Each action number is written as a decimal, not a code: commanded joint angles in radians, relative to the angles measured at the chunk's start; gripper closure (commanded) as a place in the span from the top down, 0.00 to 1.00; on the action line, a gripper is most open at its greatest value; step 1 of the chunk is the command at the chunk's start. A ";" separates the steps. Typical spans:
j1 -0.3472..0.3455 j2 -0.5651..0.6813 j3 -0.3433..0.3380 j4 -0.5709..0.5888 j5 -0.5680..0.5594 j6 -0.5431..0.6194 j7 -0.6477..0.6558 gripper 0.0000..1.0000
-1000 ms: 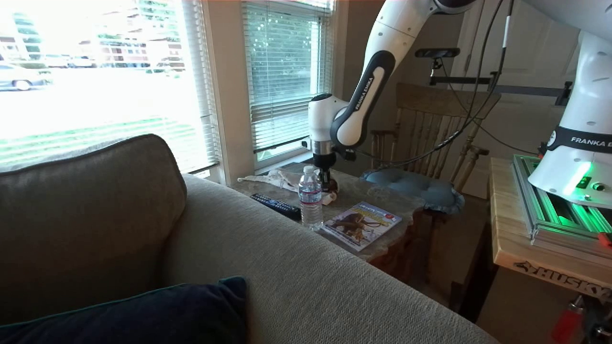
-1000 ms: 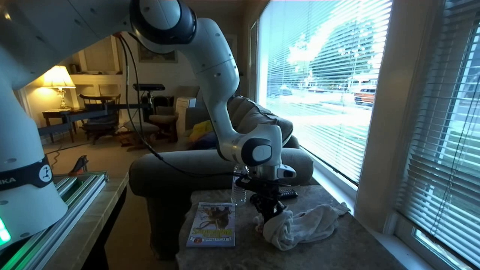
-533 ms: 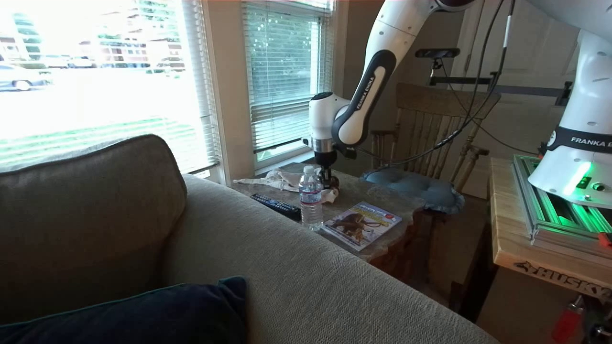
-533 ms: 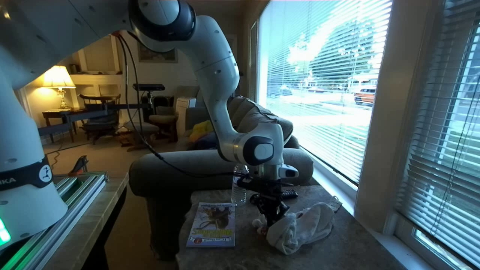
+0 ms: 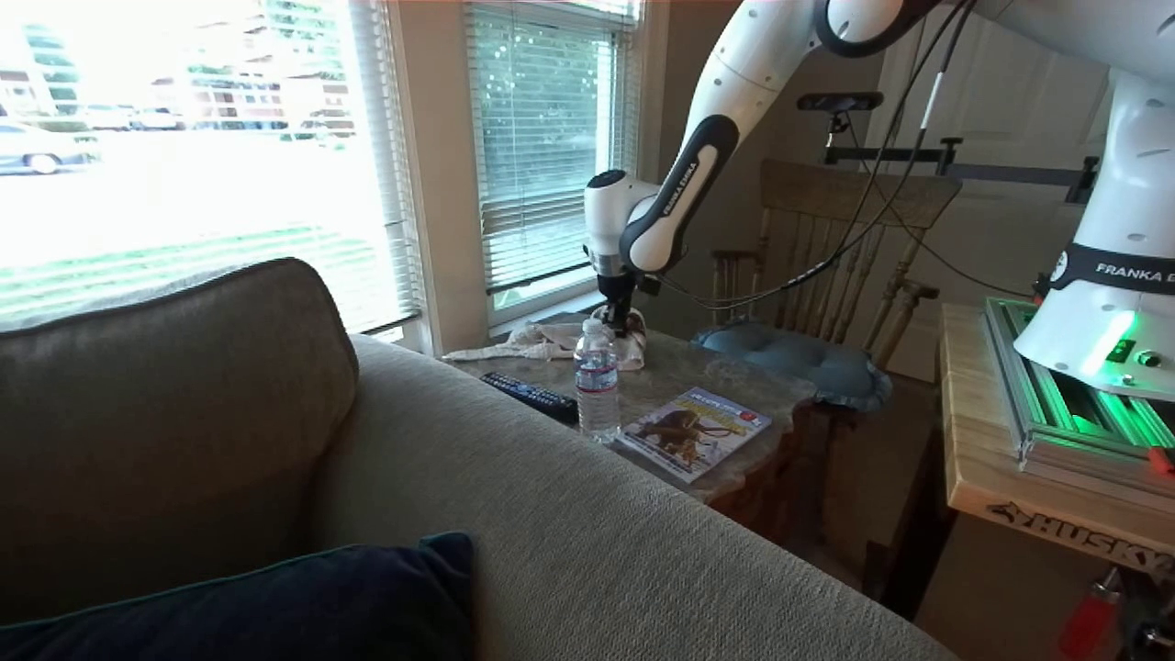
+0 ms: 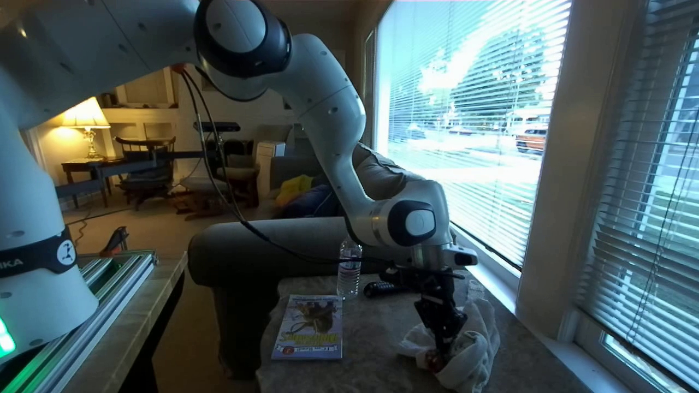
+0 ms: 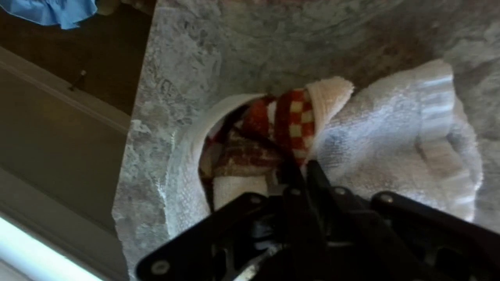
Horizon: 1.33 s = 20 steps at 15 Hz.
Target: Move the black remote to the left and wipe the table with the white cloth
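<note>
Jaws nearly tog., w/ a fold of the white cloth [image 7: 390, 136] pinched b/w them, as best the wrist view shows; from the gripper [image 7: 304, 171], a red-checked patch [image 7: 299, 121] sits at approx 12 o'clock & the cloth's broad white part spreads toward 2. In an exterior view, clock centred on the gripper: magazine [image 6: 308, 327] flat at 9–10 o'clock; water bottle [image 6: 349, 273] upright at 10, just beside it; black remote [image 6: 381, 290] at 10–11, near the bottle, partly hidden, apart from the cloth; last, most of the cloth, bunched toward 3 on the table [image 6: 371, 338]. Step in hand reads as the wipe; remote's prob. dealt w/, tho can't tell if that's its final spot. Next move likely calls for a low, flat sweep toward 9 o'clock in that view, grip firm, stopping short of magazine & bottle, then strokes back toward 3. Bunched cloth may wipe patchily, so prob. needs light downward pressure & a bit of spreading on the way.
</note>
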 commanded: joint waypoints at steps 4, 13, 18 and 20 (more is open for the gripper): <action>0.028 0.134 -0.015 0.152 -0.006 -0.086 0.075 0.02; 0.138 0.058 0.029 0.032 -0.071 0.011 0.011 0.02; 0.156 0.094 0.002 0.085 -0.064 -0.040 0.038 0.02; 0.140 0.107 -0.010 0.108 -0.056 -0.066 0.048 0.02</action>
